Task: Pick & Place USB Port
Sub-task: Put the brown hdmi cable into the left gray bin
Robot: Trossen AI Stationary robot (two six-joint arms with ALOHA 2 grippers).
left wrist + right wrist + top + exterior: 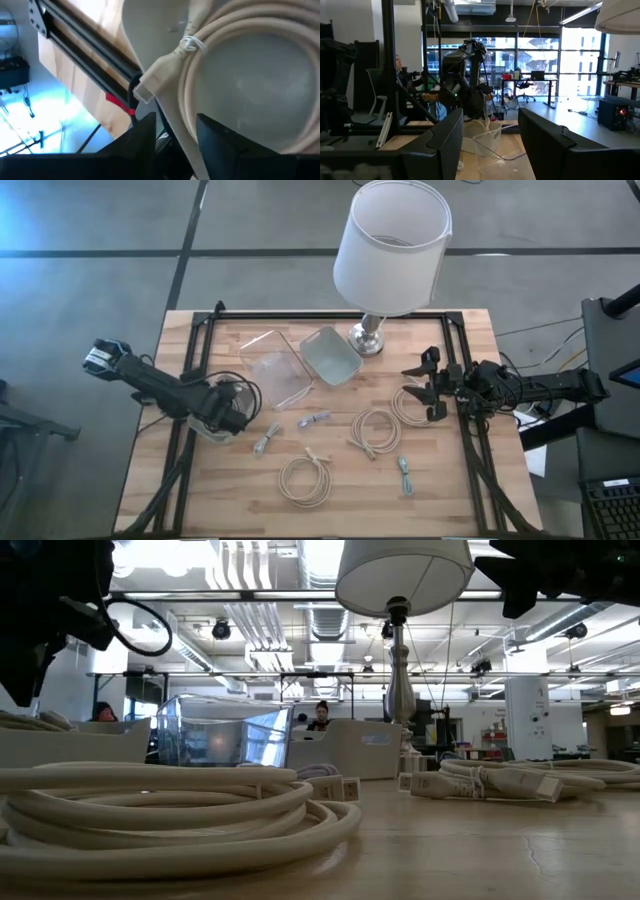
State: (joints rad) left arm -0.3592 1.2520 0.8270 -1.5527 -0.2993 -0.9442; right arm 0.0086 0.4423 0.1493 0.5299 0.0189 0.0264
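We see the left gripper [232,423] low over the left edge of the worktop [440,498], about midway along it, and its jaws stand apart above a pale dish [240,90] that carries a coiled cream cable [235,55]. The fingers do not press the rim. The right gripper [425,393] hovers near the right edge, jaws spread and empty, just beside another cable coil [409,405].

The remaining cables lie loose on the wood: one coil [305,480] near the front edge, one [375,430] in the middle, and short leads [265,442] between them. The clear bin [274,366] and the grey tray [331,355] sit toward the back edge, next to the lamp [390,250].

Our worry is the dish: standing so near the left edge, it could tip or slide off, spilling the coil. The tied cable is springy and may snag on the black frame rail [95,65]. On the right, a careless descent could shove the coil rather than catch it, and a wide swing toward the bins risks clipping the lamp base [367,337].
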